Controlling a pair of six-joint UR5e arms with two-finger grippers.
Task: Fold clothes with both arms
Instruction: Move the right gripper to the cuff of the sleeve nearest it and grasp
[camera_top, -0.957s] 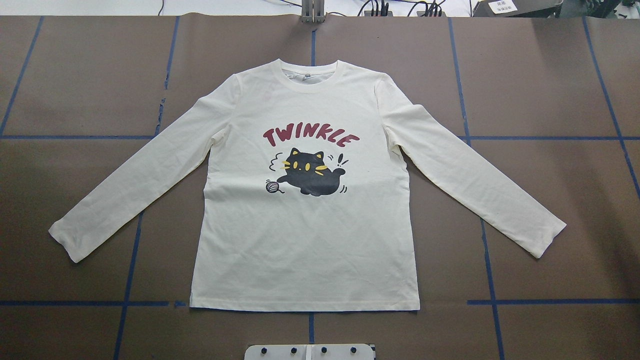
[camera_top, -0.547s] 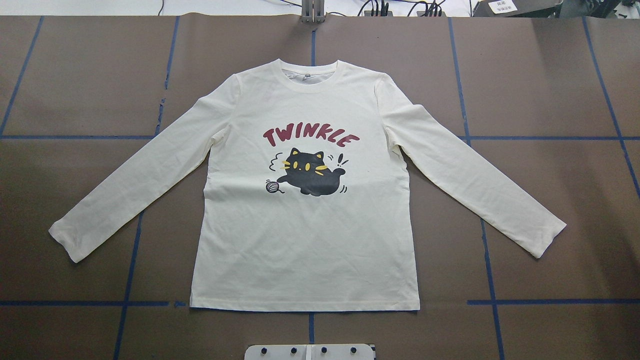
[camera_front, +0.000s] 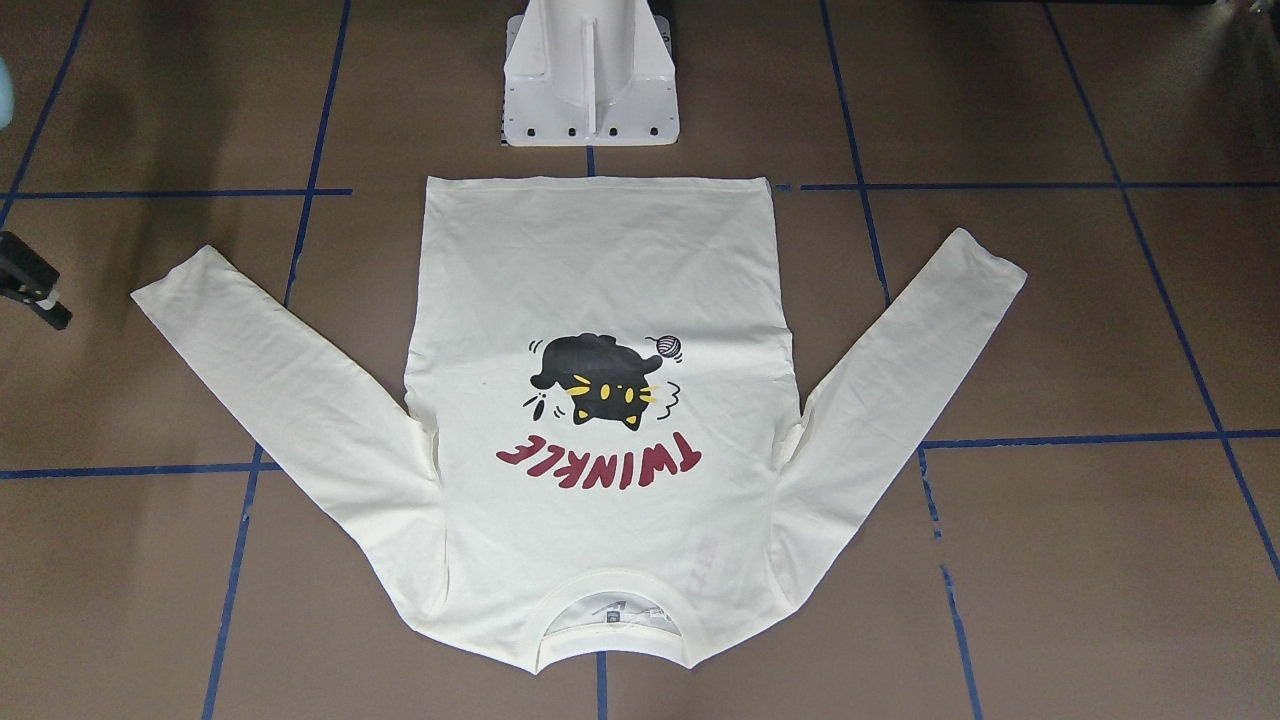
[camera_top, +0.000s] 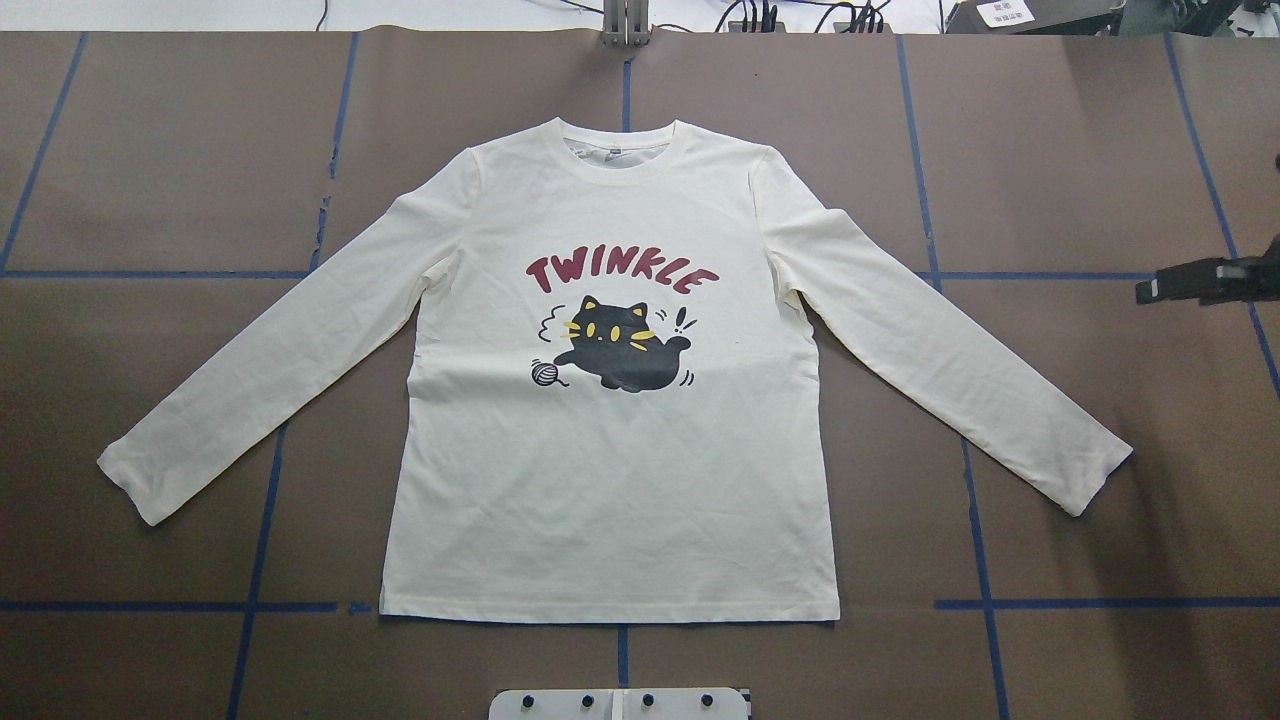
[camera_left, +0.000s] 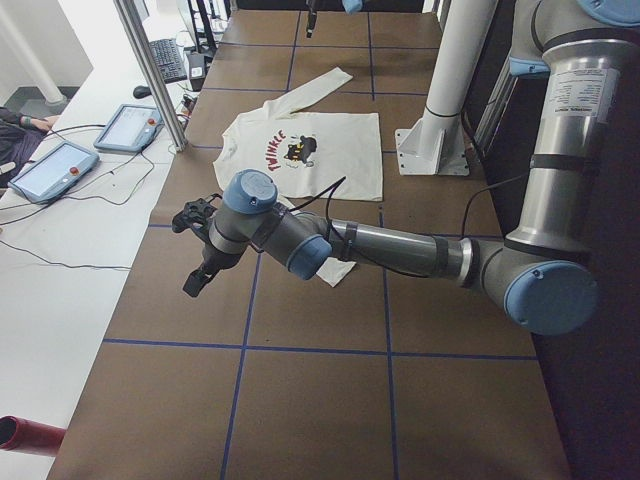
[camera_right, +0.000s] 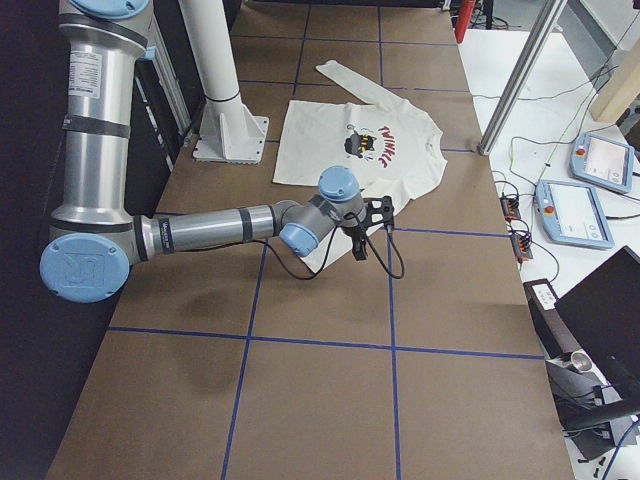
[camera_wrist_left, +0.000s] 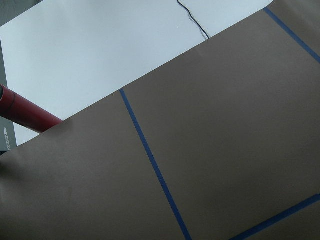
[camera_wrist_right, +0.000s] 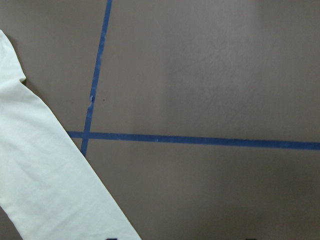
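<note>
Presently, you have the cream-white long-sleeved cat-print T-shirt (camera_top: 610, 480) spread flat for folding, inward of the black right gripper (camera_top: 1160, 285) and left gripper (camera_left: 197, 262), both open.

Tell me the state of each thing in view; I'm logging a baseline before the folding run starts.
T-shirt: unfolded, flat on the table, print up, collar away from the robot.
Left-side sleeve: stretched outward, flat.
Right-side sleeve: stretched outward, flat.
Right gripper: above bare table beyond the right-side sleeve, clear of the cloth; open.
Left gripper: above bare table, away from the T-shirt; open.
</note>
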